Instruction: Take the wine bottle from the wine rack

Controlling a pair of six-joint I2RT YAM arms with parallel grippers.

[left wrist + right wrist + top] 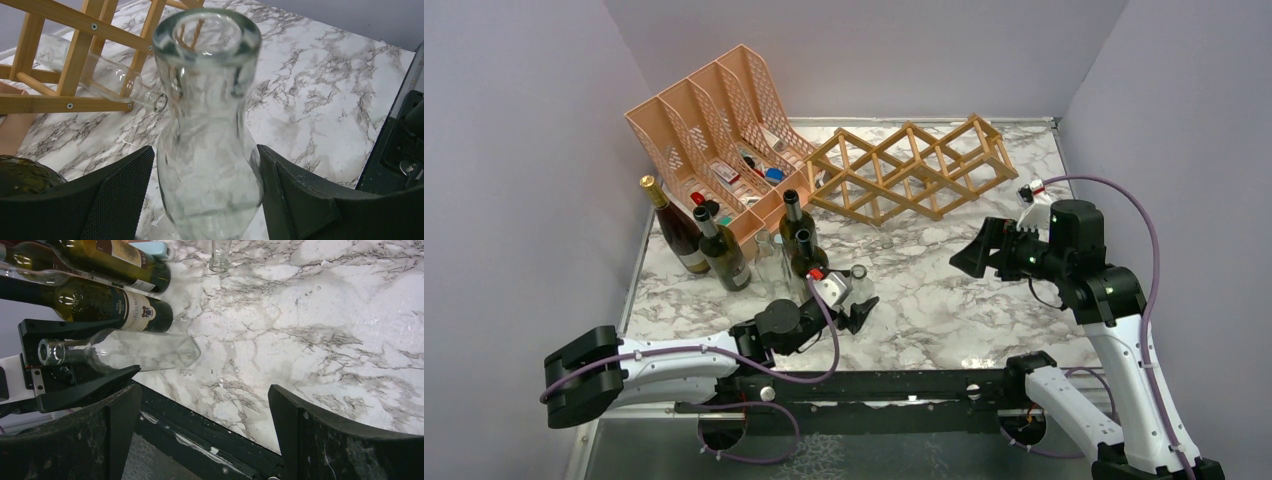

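Down by the near table edge the left gripper (206,195) has its fingers spread around the clear wine bottle (207,125) standing upright, well off the wine rack (911,166), right gripper (980,252) hanging open

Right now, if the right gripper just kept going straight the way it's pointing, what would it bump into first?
Probably the clear glass bottle standing between the left gripper's fingers. From the right gripper, only bare marble table lies between. Depth is unclear, so it might miss.
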